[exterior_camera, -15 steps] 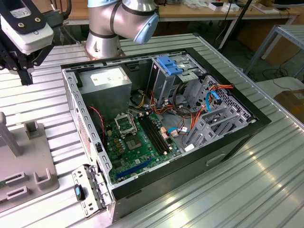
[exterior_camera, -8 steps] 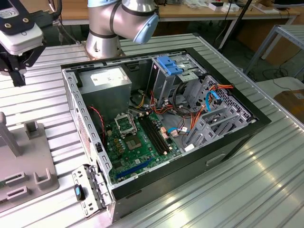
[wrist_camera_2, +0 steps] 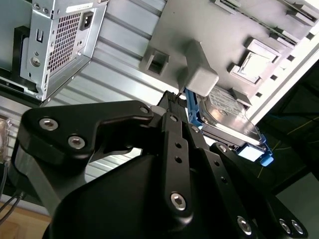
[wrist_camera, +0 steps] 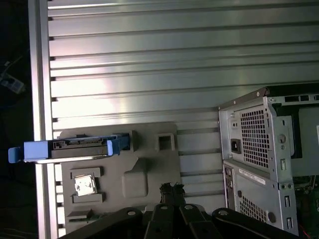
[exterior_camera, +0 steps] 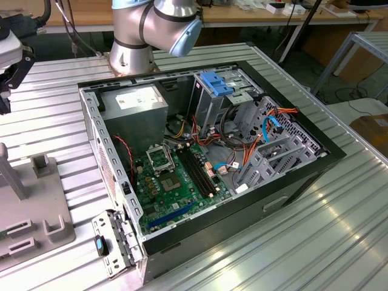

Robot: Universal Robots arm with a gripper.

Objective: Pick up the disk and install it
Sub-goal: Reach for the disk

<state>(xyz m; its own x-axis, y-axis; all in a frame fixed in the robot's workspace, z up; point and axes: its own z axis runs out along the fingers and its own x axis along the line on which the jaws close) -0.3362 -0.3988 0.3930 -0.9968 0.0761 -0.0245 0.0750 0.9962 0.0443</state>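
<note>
The disk [wrist_camera: 79, 145] stands on its edge in a slot at the end of a grey fixture plate [wrist_camera: 149, 164], near the table's edge. Its grey metal body and blue rail frame also show in the second wrist view [wrist_camera_2: 229, 117], beside a grey fixture post [wrist_camera_2: 199, 74]. My gripper [wrist_camera: 172, 188] hovers above the plate, off to one side of the disk and not touching it. Its black fingertips sit close together with nothing between them, as the gripper [wrist_camera_2: 172, 95] also looks in the second wrist view.
An open computer case [exterior_camera: 315, 163] lies in the middle of the ribbed metal table, with a blue-topped drive cage [exterior_camera: 215, 85] and a power supply box [exterior_camera: 133, 103] inside. Its rear panel [wrist_camera: 259, 159] lies close to the fixture. A small chip [wrist_camera: 84, 185] rests on the plate.
</note>
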